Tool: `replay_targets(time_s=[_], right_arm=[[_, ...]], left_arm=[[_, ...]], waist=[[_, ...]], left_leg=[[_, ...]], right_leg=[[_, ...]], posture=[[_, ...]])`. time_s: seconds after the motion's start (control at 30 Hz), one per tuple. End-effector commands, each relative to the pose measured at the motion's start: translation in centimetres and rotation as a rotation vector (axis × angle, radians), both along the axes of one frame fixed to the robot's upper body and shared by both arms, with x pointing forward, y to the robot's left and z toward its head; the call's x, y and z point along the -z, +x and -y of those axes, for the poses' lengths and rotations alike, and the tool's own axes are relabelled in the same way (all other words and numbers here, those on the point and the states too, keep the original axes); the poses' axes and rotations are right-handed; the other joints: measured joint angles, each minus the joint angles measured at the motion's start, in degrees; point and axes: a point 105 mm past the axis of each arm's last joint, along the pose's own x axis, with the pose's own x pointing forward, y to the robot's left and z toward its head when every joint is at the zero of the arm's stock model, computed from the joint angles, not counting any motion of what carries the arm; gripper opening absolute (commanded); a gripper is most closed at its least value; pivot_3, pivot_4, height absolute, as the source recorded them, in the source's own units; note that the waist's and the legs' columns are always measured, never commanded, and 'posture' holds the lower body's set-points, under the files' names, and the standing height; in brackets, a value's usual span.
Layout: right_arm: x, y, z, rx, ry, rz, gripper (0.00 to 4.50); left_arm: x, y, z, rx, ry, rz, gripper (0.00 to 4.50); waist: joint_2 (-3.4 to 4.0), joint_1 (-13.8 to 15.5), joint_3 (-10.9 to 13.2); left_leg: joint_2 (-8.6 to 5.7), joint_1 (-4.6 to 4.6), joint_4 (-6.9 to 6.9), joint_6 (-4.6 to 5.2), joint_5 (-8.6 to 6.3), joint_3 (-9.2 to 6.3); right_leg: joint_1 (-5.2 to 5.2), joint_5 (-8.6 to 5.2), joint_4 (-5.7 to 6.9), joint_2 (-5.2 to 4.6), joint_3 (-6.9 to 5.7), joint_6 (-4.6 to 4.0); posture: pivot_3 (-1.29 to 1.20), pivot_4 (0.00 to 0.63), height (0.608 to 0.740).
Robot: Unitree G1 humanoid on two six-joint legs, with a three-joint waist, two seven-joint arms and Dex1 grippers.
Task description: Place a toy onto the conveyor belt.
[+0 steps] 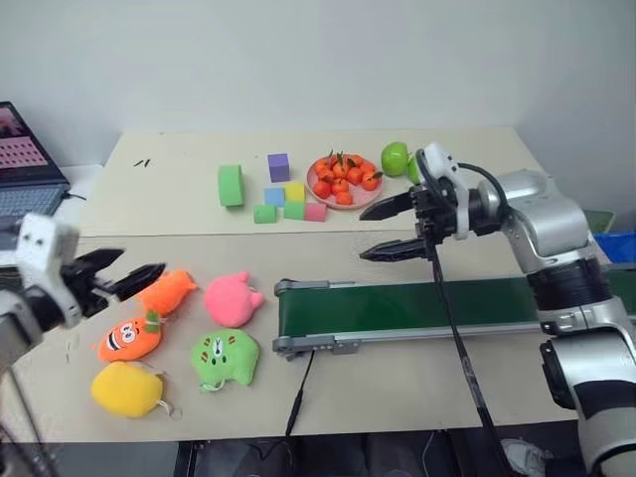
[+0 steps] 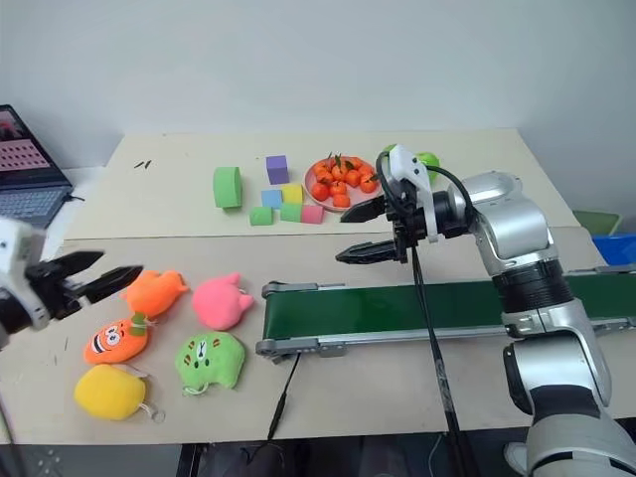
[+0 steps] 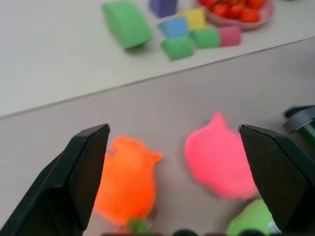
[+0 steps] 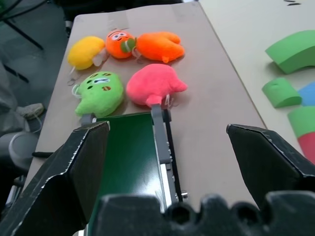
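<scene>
The yellow plush toy (image 1: 127, 389) lies at the near left of the table, below an orange plush with a face (image 1: 130, 338); the right wrist view also has the toy (image 4: 86, 52). The dark green conveyor belt (image 1: 417, 303) runs from the table's middle to the right on a silver frame. My left gripper (image 1: 124, 268) hangs open at the far left, above and left of the plush group, nothing between its fingers. My right gripper (image 1: 390, 231) is open and empty, pointing left above the belt's left end.
A plain orange plush (image 1: 167, 292), a pink plush (image 1: 234, 299) and a green plush with a face (image 1: 227, 358) lie by the toy. Foam blocks (image 1: 283, 199), a plate of small oranges (image 1: 344, 180) and two green apples (image 1: 395, 157) sit at the back. A laptop (image 1: 28, 164) stands far left.
</scene>
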Motion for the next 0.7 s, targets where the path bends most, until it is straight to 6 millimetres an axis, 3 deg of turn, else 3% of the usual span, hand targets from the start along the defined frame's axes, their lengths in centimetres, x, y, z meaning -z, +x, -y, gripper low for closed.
replay_targets(time_s=[0.03,0.3,0.4,0.53,0.7], right_arm=[[-1.3,-0.6,-0.5,-0.077,0.010,0.028,4.50],[-0.7,-1.8,-1.3,-0.195,-0.010,-0.031,4.50],[-0.5,-1.7,-1.3,-0.198,-0.016,-0.039,4.50],[0.1,-2.4,-1.7,-0.237,-0.019,-0.070,4.50],[0.6,-2.9,-2.2,-0.273,-0.042,-0.062,4.50]], left_arm=[[-1.8,-2.1,-1.7,-0.055,0.026,0.059,4.48],[2.6,-6.6,-5.3,-0.187,-0.001,-0.059,4.48],[3.1,-7.9,-4.9,-0.147,0.010,-0.058,4.48],[4.2,-9.0,-2.8,-0.034,0.043,-0.074,4.48],[6.3,-10.2,-3.0,-0.058,0.050,-0.116,4.48]], waist=[[0.01,0.0,0.0],[0.02,0.2,0.0],[0.02,0.0,0.0],[0.03,0.1,0.0],[0.03,0.2,0.0]], left_leg=[[0.00,0.05,-0.02,-0.01,-0.01,0.01],[0.50,0.39,-0.06,-0.27,-0.28,0.34],[0.82,0.40,-0.08,-0.40,-0.43,0.58],[0.98,0.44,-0.10,-0.49,-0.50,0.72],[0.98,0.58,-0.09,-0.37,-0.63,1.05]], right_leg=[[0.01,-0.01,0.02,0.00,0.01,-0.01],[0.15,-0.02,0.02,0.56,0.27,-0.21],[0.03,-0.17,0.04,0.84,0.30,-0.50],[-0.06,-0.25,0.03,0.95,0.36,-0.66],[-0.07,-0.26,0.06,0.96,0.64,-0.66]], posture=[[0.00,0.150,0.740],[0.00,0.150,0.740],[0.00,0.150,0.740],[0.00,0.150,0.740],[0.00,0.150,0.740]])
